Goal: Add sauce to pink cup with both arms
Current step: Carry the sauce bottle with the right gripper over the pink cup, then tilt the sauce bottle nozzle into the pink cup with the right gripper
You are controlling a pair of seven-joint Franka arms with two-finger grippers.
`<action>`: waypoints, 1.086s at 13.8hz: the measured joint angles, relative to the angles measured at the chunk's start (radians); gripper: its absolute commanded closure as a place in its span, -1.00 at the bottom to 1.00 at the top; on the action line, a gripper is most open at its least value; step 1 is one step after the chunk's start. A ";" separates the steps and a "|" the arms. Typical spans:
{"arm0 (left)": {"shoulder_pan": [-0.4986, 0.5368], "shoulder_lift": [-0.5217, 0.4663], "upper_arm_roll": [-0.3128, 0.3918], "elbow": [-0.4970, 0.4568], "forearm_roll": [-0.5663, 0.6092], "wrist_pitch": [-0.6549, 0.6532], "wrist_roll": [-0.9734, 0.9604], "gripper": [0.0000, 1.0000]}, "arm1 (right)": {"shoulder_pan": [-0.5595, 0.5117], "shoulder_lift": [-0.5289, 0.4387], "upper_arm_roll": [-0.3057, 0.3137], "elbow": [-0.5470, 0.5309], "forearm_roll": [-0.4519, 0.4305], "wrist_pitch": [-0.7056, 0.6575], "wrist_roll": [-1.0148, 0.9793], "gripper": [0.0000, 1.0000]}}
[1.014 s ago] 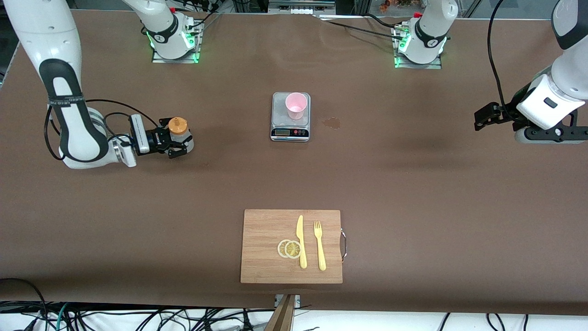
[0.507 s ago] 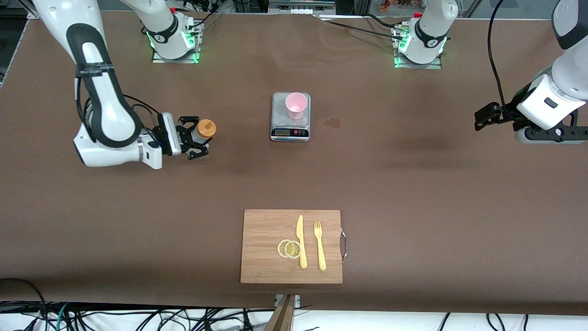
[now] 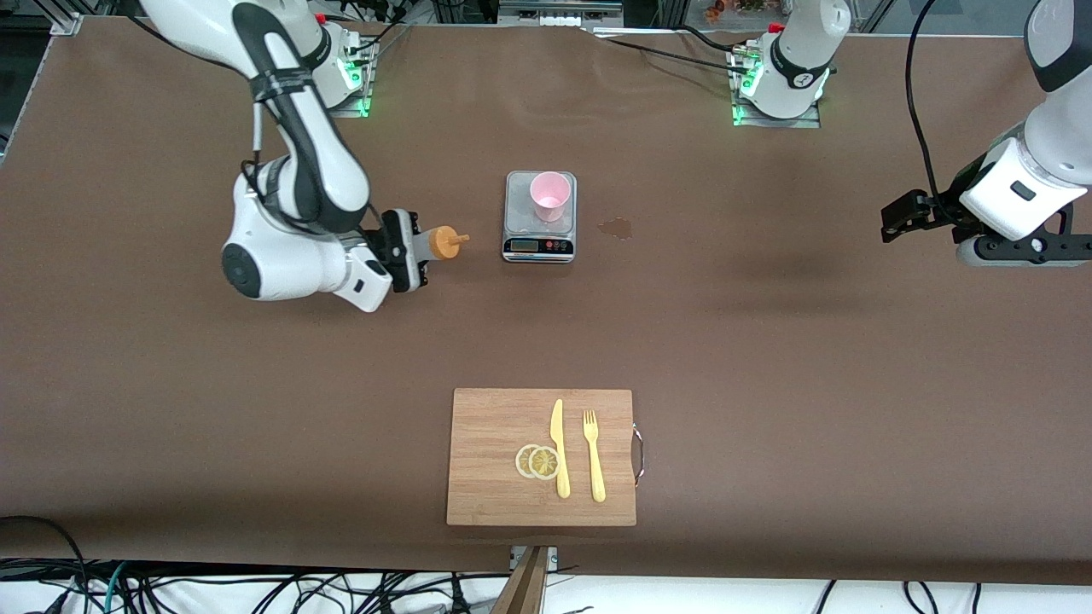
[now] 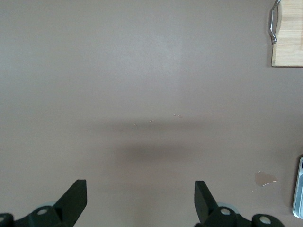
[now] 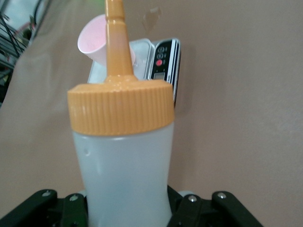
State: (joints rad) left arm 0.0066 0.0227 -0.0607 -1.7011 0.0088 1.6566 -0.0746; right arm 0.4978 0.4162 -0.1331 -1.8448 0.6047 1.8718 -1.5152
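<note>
Nearest the front camera, a wooden cutting board (image 3: 542, 456) lies on the brown tabletop (image 3: 768, 358) with a yellow knife (image 3: 559, 448), a yellow fork (image 3: 593, 454) and two lemon slices (image 3: 537, 461) on it; its metal handle (image 4: 272, 21) shows at the edge of the left wrist view. The board is well apart from both end effectors.

The right end effector (image 3: 415, 249) hangs over the tabletop toward the right arm's end, pinching the sauce bottle (image 5: 124, 156) around its whitish body. The bottle is tipped on its side, its orange cap (image 3: 443, 242) and nozzle (image 5: 116, 42) pointing toward the scale (image 3: 540, 216). The nozzle tip stops just short of the scale's edge, apart from it. In the right wrist view the black fingers (image 5: 199, 210) press against both sides of the bottle's lower body, and the scale and cup sit ahead of the nozzle.

The pink cup (image 3: 550, 195) stands upright on the scale's metal plate, above the display and buttons (image 3: 539, 246). A small wet stain (image 3: 616, 227) marks the tabletop just beside the scale, toward the left arm's end.

The left end effector (image 3: 903, 215) waits over the tabletop at the left arm's end, well apart from the cup, its fingers (image 4: 73, 201) spread wide and holding nothing.
</note>
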 measured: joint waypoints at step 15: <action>0.000 0.000 -0.003 0.001 0.000 -0.025 0.000 -1.00 | 0.295 -0.009 0.012 0.043 -0.394 -0.012 0.724 1.00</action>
State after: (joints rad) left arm 0.0065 0.0229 -0.0641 -1.6997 0.0088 1.6313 -0.0746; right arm 0.7929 0.4072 -0.1210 -1.8017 0.2109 1.8601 -0.7910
